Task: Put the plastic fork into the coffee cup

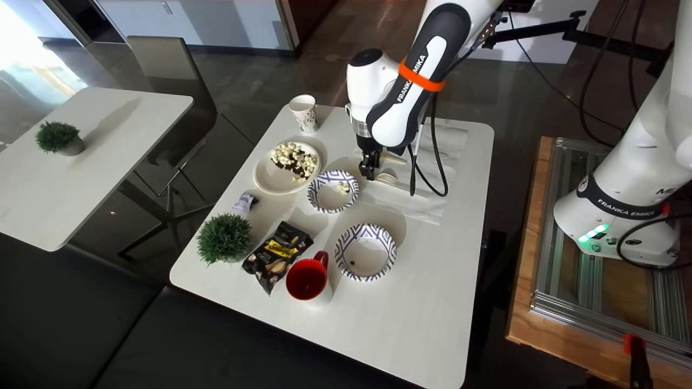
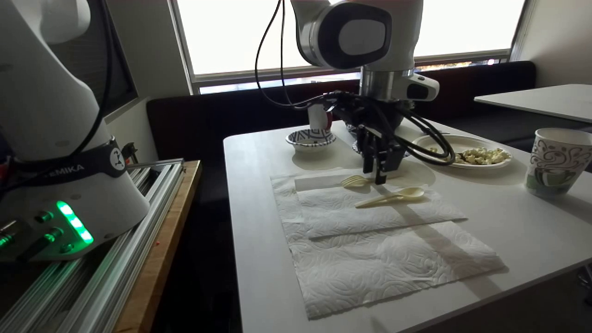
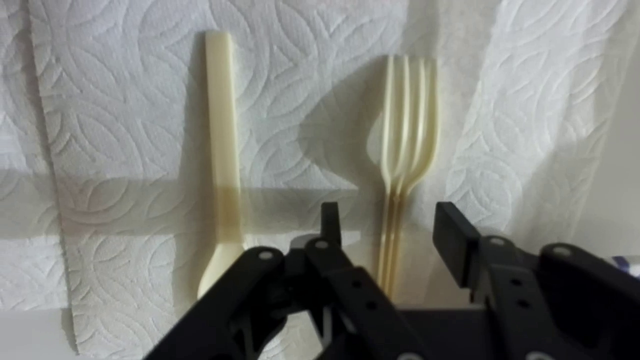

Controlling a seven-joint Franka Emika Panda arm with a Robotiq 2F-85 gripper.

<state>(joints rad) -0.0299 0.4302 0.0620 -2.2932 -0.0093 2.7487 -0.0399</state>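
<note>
The plastic fork [image 3: 407, 125] is cream-white and lies flat on a paper towel. Its tines also show in both exterior views [image 1: 386, 178] [image 2: 354, 181]. My gripper [image 3: 385, 220] is open and empty. In the wrist view its fingers stand on either side of the fork's handle, just below the tines, touching neither side. The handle's far end is hidden under the gripper. The gripper [image 1: 370, 170] also shows in an exterior view [image 2: 378, 173], low over the towel. The coffee cup [image 1: 305, 114], a white paper cup with a printed swirl pattern [image 2: 555, 162], stands upright near a table corner.
A cream spoon [image 3: 223, 130] lies beside the fork on the paper towels [image 2: 351, 273]. Patterned bowls [image 1: 365, 253] [image 1: 333, 192], a popcorn plate [image 1: 270, 175], a red-lined mug [image 1: 308, 281], a black snack bag [image 1: 278, 254] and a plant [image 1: 224, 237] stand on the table.
</note>
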